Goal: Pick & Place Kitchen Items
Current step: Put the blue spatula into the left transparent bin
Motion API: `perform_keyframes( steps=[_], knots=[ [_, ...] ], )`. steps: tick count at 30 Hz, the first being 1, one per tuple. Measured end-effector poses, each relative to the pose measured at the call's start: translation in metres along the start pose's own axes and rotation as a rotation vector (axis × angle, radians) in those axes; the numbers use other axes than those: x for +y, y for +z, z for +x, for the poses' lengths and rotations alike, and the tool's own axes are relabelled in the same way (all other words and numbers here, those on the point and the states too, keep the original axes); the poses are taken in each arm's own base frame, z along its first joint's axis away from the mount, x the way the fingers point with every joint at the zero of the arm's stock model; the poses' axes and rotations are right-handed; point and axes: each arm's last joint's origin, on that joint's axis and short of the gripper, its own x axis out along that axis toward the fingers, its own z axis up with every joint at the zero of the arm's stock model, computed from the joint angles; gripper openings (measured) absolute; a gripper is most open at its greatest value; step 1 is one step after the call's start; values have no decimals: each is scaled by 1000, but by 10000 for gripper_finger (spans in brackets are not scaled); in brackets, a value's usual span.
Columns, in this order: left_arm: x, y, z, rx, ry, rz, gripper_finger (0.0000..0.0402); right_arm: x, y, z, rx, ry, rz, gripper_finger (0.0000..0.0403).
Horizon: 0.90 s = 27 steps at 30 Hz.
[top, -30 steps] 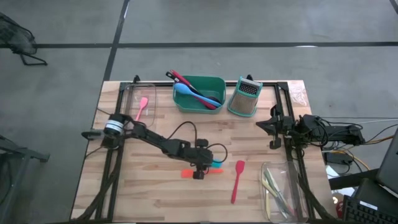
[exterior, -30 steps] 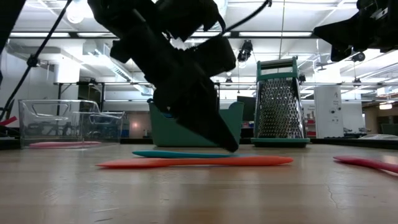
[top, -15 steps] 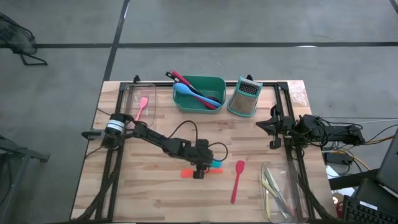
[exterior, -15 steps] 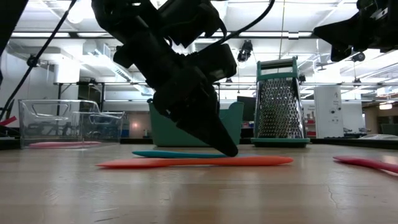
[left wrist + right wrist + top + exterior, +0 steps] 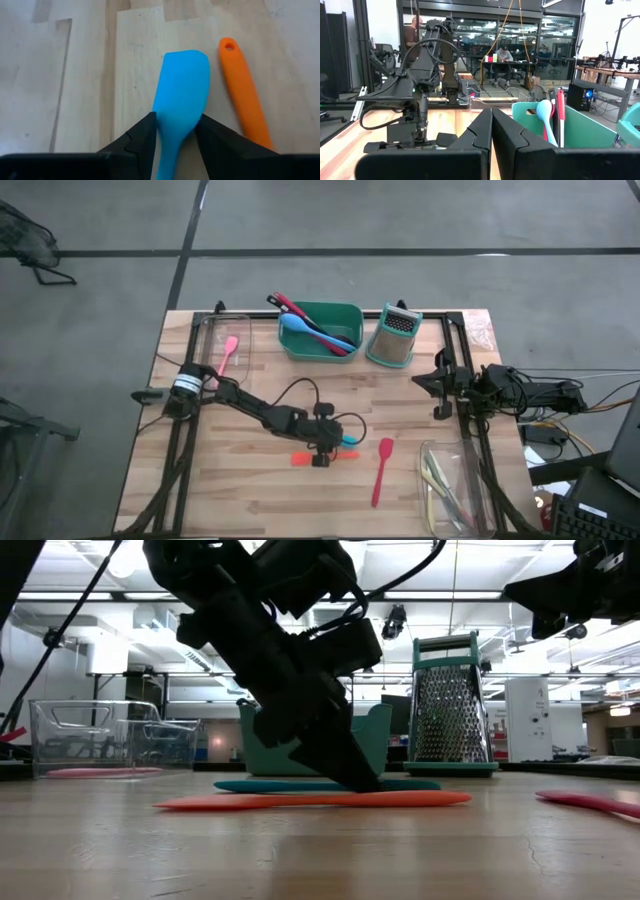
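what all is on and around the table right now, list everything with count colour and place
blue spatula: one, blue, mid-table, flat, between the left claw's fingers
orange utensil: one, orange, flat beside the blue spatula
red spatula: one, red, flat, right of the orange one
pink utensil: one, pink, inside the clear bin at far left
teal tub: one, teal, far middle, holding blue, red and black utensils
box grater: one, steel with teal base, right of the tub
clear bin: one, near right, holding pale utensils
left claw: part open around the blue spatula
right claw: shut, parked at the right edge
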Motion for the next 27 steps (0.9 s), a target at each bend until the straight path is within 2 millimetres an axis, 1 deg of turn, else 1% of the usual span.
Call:
perform_keyframes(
  steps=[5, 8, 11, 15, 16, 19, 21, 23, 25, 27],
  knots=[
    [1, 0, 0, -8, 33, 48, 138, 0, 0, 0, 0, 0, 0, 8],
    [1, 2, 0, -22, 36, 54, 126, 0, 0, 0, 0, 0, 2, 8],
    [1, 2, 1, -29, 43, 56, 96, 0, 0, 0, 0, 0, 0, 8],
    [3, 2, 1, -29, 60, 97, 33, 0, 0, 0, 0, 0, 0, 8],
    [3, 2, 1, -29, 61, 103, 24, 0, 0, 0, 0, 0, 1, 8],
    [3, 4, -1, -34, 61, 104, 24, 0, 0, 0, 0, 0, 0, 8],
    [4, 6, -5, -38, 56, 101, 28, 0, 0, 0, 0, 0, 1, 8],
    [5, 8, -15, -13, 54, 102, 30, 0, 0, 0, 0, 0, 1, 8],
    [7, 9, -30, 25, 52, 104, 28, 0, 0, 0, -1, 0, 0, 8],
    [10, 16, -49, 21, 72, 99, 26, 0, 0, 0, 1, 0, 2, 8]
  ],
)
